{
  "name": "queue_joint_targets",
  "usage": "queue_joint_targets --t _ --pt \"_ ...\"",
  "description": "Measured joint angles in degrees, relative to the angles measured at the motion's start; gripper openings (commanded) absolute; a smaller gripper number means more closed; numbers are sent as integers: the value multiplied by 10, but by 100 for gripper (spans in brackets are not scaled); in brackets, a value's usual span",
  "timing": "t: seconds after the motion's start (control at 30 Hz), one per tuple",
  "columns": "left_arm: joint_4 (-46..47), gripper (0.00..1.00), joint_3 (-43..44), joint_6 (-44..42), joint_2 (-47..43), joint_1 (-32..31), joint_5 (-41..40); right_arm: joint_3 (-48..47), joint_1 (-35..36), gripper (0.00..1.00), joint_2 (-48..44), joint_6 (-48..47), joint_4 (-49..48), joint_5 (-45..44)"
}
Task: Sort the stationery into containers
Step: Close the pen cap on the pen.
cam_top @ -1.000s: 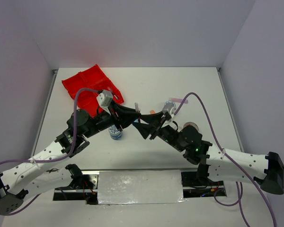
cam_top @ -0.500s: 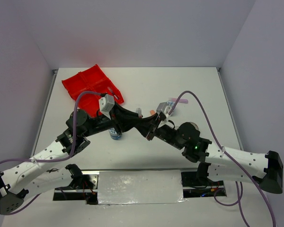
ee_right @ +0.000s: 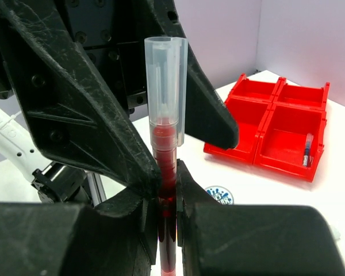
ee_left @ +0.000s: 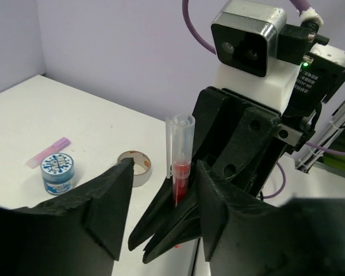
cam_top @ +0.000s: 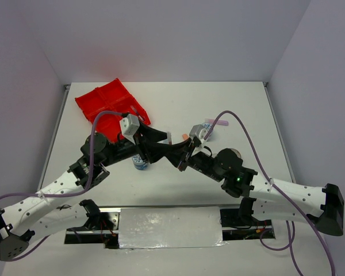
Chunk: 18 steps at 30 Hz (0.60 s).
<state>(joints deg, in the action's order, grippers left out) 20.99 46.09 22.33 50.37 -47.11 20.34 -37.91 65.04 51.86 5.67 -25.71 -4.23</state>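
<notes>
A red pen with a clear cap stands upright above the table. My right gripper is shut on its red barrel. My left gripper is open, with its fingers spread either side of the pen and the right fingers, apart from the pen. In the top view both grippers meet mid-table, left gripper against right gripper. The red four-compartment tray lies at the far left, and one compartment holds a thin pen. A blue-white tub sits below the left arm.
A second tub and a pink stick lie right of centre. A clear tape ring lies near the right arm's elbow. An orange-tipped stick lies just beyond the grippers.
My right gripper moved in and shut on the red pen that the left gripper held. The left jaws then opened and now stand off the pen.
</notes>
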Motion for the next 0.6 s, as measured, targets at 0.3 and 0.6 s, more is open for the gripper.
queue_joint_targets --t 0.3,0.6 --pt "-15 79 0 -1 -13 0 -28 0 0 0 1 0 5 -4" --pt "-18 76 22 -1 -36 0 -54 0 0 0 16 0 9 -11"
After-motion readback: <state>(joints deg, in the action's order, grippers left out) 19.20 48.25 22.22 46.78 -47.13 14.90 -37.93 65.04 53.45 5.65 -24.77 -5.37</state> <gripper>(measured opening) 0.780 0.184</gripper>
